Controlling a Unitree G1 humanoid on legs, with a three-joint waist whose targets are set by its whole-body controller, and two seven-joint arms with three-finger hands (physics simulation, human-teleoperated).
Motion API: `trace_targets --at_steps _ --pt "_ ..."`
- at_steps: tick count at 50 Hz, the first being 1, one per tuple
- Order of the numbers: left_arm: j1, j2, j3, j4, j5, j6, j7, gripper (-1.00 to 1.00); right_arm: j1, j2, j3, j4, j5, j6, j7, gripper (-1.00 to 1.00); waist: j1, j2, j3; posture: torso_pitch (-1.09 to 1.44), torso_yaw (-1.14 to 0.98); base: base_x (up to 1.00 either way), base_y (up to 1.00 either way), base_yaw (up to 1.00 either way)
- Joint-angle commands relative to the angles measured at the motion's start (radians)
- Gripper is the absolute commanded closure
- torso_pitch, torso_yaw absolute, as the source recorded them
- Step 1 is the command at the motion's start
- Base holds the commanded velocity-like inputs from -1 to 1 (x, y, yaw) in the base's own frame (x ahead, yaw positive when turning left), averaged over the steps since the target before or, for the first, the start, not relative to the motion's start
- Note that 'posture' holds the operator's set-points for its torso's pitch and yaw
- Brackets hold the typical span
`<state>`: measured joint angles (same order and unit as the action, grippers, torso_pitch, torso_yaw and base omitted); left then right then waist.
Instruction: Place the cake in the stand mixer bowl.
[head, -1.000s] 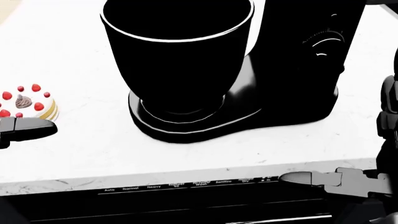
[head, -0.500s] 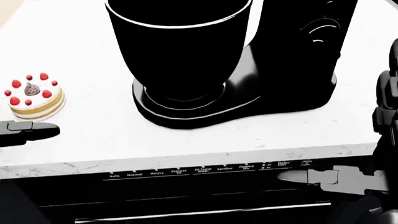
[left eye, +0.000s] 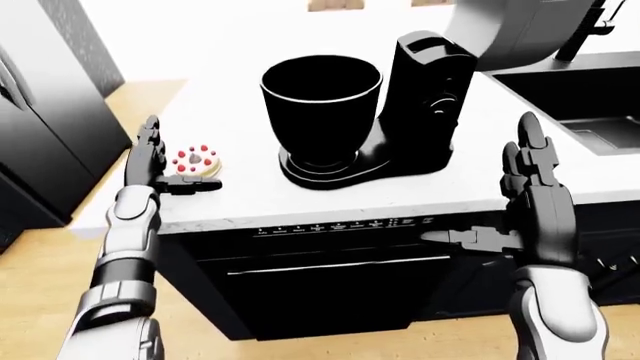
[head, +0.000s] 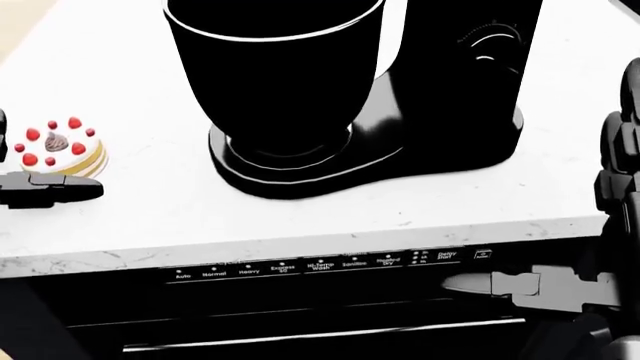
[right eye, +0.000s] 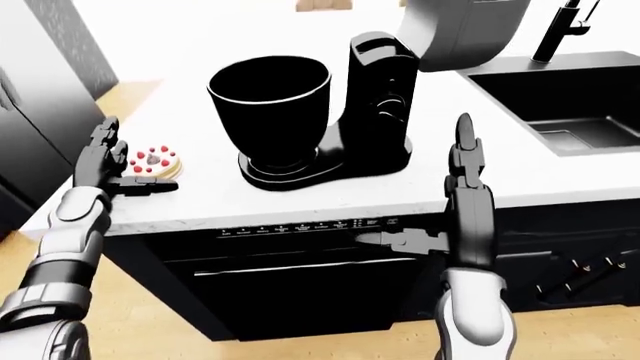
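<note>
A: Where the left hand (left eye: 152, 166) stands at the counter's edge, what lies by it?

B: The cake (left eye: 196, 161), white with red berries on top. It sits on the white counter (left eye: 250, 199) just to the right of the palm in the left-eye view. The fingers (left eye: 150, 139) point up and are spread, and the thumb reaches out along the counter just below the cake. Nothing is closed round it; whether the thumb touches it I cannot tell.

A: And the stand mixer bowl (left eye: 321, 112)?

B: Black, upright on the base of the stand mixer (left eye: 425, 105), well to the right of the left hand, with the cake between hand and bowl.

A: The right hand (right eye: 468, 214)?

B: Open as well, fingers straight up, thumb pointing left. It is held off the counter's edge, over the black dishwasher (right eye: 300, 281), and grips nothing. The mixer stands up and to the left of it in the right-eye view.

A: Anything past it?

B: A dark sink (right eye: 560, 105) is set in the counter to its upper right.
</note>
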<state>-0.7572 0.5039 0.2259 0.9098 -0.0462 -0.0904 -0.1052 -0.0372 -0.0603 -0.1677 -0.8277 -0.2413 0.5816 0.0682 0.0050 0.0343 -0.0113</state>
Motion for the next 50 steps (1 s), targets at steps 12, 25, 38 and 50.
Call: trace_targets --at_steps 12,25,38,50 --pt "-0.024 0.01 -0.039 0.115 0.138 -0.007 -0.029 -1.0 -0.018 -0.005 -0.002 -0.032 0.004 -0.044 -0.001 -1.0 -0.007 0.003 -0.014 0.0 0.0 0.0 0.0 0.0" --pt "0.037 -0.023 -0.065 0.098 0.239 0.005 -0.125 1.0 -0.012 -0.002 -0.014 -0.052 0.024 -0.051 0.002 -1.0 -0.001 0.006 -0.024 0.0 0.0 0.0 0.0 0.0" --pt "-0.016 0.008 -0.034 -0.08 0.233 0.15 -0.188 1.0 -0.01 -0.005 -0.006 -0.042 0.028 -0.061 0.001 -1.0 -0.005 0.011 -0.03 0.0 0.0 0.0 0.0 0.0" --pt "-0.105 0.058 -0.013 -0.306 0.248 0.341 -0.259 1.0 -0.011 -0.003 -0.003 -0.036 0.023 -0.062 0.002 -1.0 -0.006 -0.006 -0.013 0.0 0.0 0.0 0.0 0.0"
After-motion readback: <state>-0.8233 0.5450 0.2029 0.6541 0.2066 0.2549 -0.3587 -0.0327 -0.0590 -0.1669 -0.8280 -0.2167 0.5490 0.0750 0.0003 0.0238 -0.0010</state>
